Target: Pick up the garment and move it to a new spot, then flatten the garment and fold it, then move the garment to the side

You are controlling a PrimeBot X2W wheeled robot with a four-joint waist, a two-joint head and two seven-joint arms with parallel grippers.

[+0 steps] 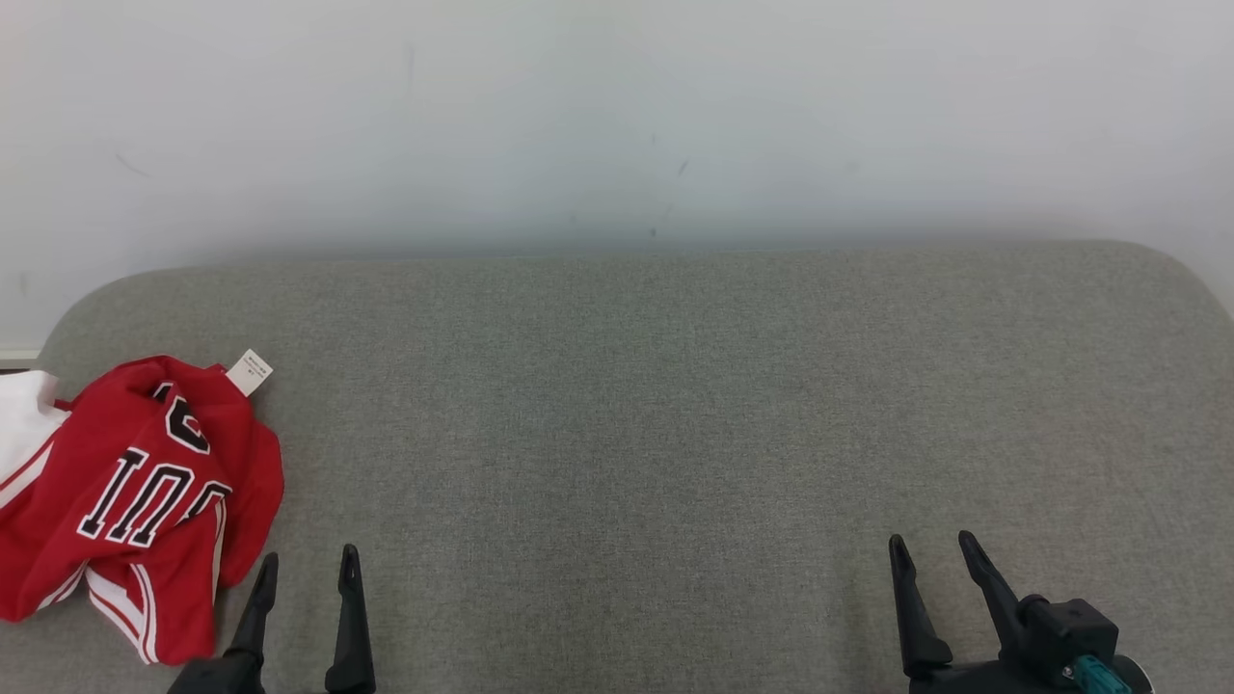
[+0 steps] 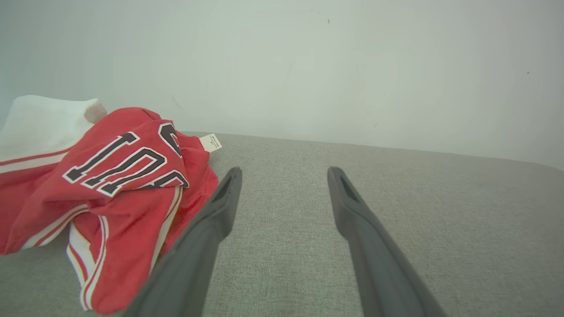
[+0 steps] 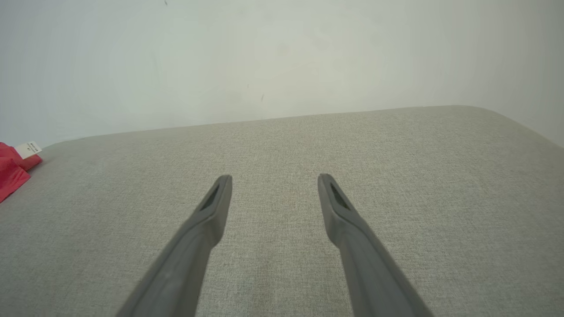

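Red crumpled jersey [image 1: 145, 501] on grey woven cushion [image 1: 675, 434]; left gripper [image 1: 309, 554] and right gripper [image 1: 931, 538] wide apart, empty.

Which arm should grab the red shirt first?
Left. The left fingers, open, sit just beside the crumpled red shirt; the right fingers are far off across the grey cushion.

The garment [image 1: 145, 453] is red with white stripes and white-outlined black lettering; the cushion [image 1: 675, 434] is plain grey
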